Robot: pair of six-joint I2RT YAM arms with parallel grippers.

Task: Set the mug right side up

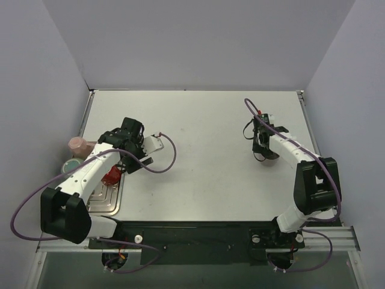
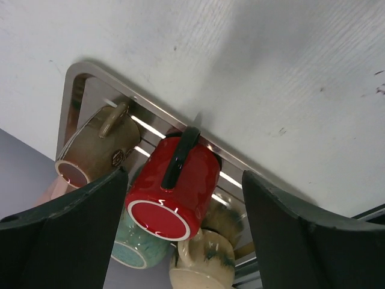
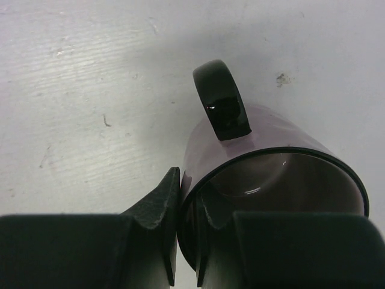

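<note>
Right claw (image 3: 183, 195): clenched on the wall of a lilac mug (image 3: 283, 129), one finger inside the rim and one outside, at the right side of the bench (image 1: 204, 150).
Lilac mug: mouth turned toward the wrist camera, glossy inside showing, rim edged in black; its black handle (image 3: 221, 99) juts from the wall just beyond the fingers. Bare white bench lies behind it; whether it touches the surface cannot be told.
Left claw (image 2: 183, 177): released, fingers spread wide, hanging over a red mug (image 2: 201, 180) at the bench's left edge.
Red mug: flat red end, ringed in white, faces the wrist camera; it has a black handle.
Metal tray (image 2: 69, 90): holds the red mug, crowded by a tan mug (image 2: 96, 144), a teal mug (image 2: 135, 250) and a speckled cream mug (image 2: 204, 265).
Pink mug (image 1: 78, 144): beside the left wall, in the tray's back corner.
</note>
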